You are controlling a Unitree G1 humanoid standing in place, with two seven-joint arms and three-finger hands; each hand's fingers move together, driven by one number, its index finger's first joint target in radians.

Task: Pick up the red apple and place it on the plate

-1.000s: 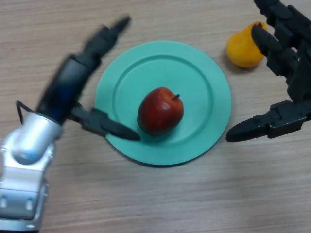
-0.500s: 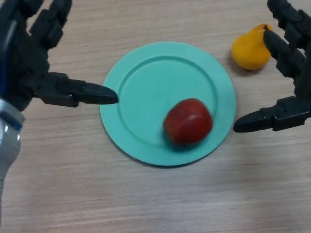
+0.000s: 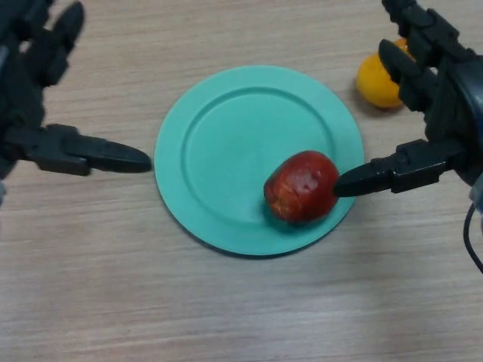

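Table: a wooden table [image 3: 226,317] with pale brown grain running side to side fills the whole head view; nothing of the room beyond it shows.
Plate: a round teal plate [image 3: 226,143] lies flat on the table near the middle of the view, with a raised rim and a shallow centre.
Apple: the red apple [image 3: 302,187] lies on the plate, in its lower right part close to the rim, tipped on its side with a pale speckled patch facing up.
Right hand: the right hand [image 3: 441,113] sits just off the plate's right edge, spread and released, gripping nothing. Its thumb reaches across the rim and the tip is above the apple's right edge. Its fingers are stretched out past the plate's upper right rim.
Left hand: the left hand [image 3: 30,98] sits off the plate's left edge, spread and relaxed, gripping nothing. Its thumb points toward the plate, the tip just short of the rim; its fingers rise toward the view's top left corner.
Yellow fruit: a yellow fruit [image 3: 375,83] rests on the table to the upper right of the plate, clear of the rim, partly hidden behind the right hand's fingers.
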